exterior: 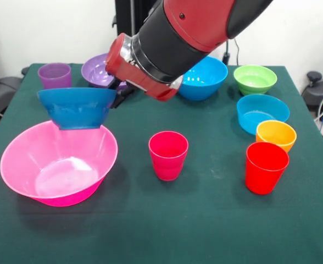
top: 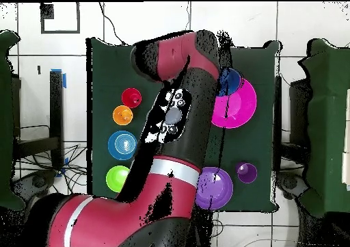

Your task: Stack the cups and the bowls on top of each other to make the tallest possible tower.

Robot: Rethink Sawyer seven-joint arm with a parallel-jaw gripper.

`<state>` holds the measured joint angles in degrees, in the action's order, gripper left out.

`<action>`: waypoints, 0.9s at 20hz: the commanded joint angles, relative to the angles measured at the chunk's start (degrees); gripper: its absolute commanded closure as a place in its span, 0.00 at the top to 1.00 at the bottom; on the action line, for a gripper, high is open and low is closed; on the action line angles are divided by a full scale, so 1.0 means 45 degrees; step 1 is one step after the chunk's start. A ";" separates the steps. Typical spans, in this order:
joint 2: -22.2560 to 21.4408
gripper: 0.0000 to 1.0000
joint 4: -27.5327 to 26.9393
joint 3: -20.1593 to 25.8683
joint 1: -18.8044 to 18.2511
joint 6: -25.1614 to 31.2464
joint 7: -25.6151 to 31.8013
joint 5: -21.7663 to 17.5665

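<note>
My gripper (exterior: 117,94) is shut on the right rim of the small dark blue bowl (exterior: 76,108), which hangs just above the far rim of the huge pink bowl (exterior: 57,165). In the overhead view the dark blue bowl (top: 231,81) overlaps the pink bowl (top: 238,106), and my arm hides the gripper. The purple bowl (exterior: 97,69) and purple cup (exterior: 55,75) stand behind. The large blue bowl (exterior: 204,77) is partly behind my arm. A magenta cup (exterior: 168,155) stands mid-table and a red cup (exterior: 266,168) at the right.
On the right side stand a green bowl (exterior: 255,78), a cyan bowl (exterior: 262,113) and a small orange cup (exterior: 276,135) in a row toward the red cup. The green tablecloth (exterior: 205,220) reaches the front edge.
</note>
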<state>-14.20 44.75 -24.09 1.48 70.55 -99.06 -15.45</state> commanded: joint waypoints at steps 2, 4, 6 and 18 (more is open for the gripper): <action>0.1848 0.00 -0.1596 0.1779 -0.0425 0.1572 0.4447 -0.0977; 0.2226 0.00 -0.2063 0.1780 -0.0520 0.1385 0.4479 -0.1043; 0.2513 0.00 -0.2489 0.1746 -0.0606 0.1242 0.4714 -0.1124; 0.4187 0.00 -0.4556 0.1543 -0.1284 0.1552 0.5336 -0.0623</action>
<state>1.14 28.06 -23.47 -3.12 71.17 -96.10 -16.60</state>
